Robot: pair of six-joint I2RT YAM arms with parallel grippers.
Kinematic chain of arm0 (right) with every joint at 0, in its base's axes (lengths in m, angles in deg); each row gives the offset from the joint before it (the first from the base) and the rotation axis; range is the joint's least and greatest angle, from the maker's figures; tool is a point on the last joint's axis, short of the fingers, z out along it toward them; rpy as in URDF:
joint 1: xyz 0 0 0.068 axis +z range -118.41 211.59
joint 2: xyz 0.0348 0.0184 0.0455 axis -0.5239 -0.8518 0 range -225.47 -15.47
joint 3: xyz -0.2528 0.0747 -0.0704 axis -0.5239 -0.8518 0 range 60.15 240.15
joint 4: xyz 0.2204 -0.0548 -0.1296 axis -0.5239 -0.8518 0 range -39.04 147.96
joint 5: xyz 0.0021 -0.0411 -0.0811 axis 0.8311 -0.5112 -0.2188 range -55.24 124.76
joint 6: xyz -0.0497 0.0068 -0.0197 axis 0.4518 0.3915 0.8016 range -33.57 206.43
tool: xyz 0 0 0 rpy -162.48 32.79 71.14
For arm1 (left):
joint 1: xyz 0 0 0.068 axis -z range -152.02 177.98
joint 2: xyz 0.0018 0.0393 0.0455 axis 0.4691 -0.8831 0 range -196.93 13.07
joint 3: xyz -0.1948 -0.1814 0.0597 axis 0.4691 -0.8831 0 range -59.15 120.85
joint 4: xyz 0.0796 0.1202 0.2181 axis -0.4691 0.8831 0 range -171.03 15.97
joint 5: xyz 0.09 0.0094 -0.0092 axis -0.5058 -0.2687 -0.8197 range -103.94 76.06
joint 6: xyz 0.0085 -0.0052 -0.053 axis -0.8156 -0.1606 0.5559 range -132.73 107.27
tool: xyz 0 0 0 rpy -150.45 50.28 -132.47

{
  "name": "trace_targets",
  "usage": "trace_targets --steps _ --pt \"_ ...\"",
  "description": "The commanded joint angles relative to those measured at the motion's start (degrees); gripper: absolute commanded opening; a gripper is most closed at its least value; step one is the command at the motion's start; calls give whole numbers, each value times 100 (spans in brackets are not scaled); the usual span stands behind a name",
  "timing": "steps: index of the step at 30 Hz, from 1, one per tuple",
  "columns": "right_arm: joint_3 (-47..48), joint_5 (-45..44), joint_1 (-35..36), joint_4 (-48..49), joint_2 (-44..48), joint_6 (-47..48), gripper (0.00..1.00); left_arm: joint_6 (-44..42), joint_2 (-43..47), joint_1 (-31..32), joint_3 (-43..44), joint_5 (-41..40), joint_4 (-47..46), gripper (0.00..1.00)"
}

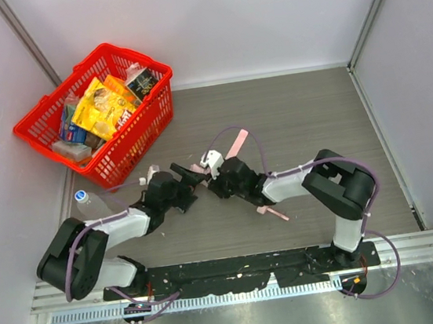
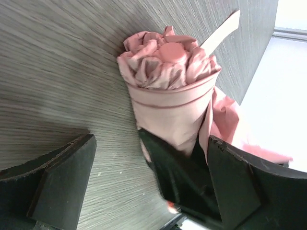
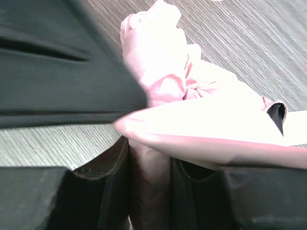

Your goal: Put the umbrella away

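Note:
The pale pink umbrella (image 2: 168,110) lies folded on the grey table, its bunched fabric end facing the left wrist camera. In the top view both grippers cover it at the table's middle; only its pink strap (image 1: 237,143) and some pink bits (image 1: 275,212) show. My left gripper (image 2: 153,187) is open, its fingers (image 2: 62,182) wide apart around the umbrella's near end, where a black finger of the other gripper also sits. My right gripper (image 3: 149,187) is shut on the umbrella (image 3: 158,72), pink fabric pinched between its fingers. The grippers meet tip to tip, left (image 1: 194,182) and right (image 1: 215,179).
A red basket (image 1: 113,155) full of snack packets stands at the back left. A clear water bottle (image 1: 87,200) stands just in front of it, beside the left arm. Walls close in the table on both sides and at the back.

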Motion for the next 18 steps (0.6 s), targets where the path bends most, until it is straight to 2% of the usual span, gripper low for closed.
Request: trace_targets --steps 1,5,10,16,18 --pt "-359 2467 -644 -850 -705 -1136 1 -737 518 -202 -425 -113 221 100" --pt "-359 3427 -1083 -561 -1049 -1663 1 -860 1020 -237 -548 -254 467 100" --pt "-350 4071 -1374 -286 -1400 -2068 1 -869 1109 -255 -532 -158 326 100" --pt "-289 4607 -1586 29 -1664 -2437 1 -221 65 -246 -128 291 -253 100" --pt "-210 4730 -1621 47 -1734 -2464 1 157 -349 -246 -31 282 -271 95"
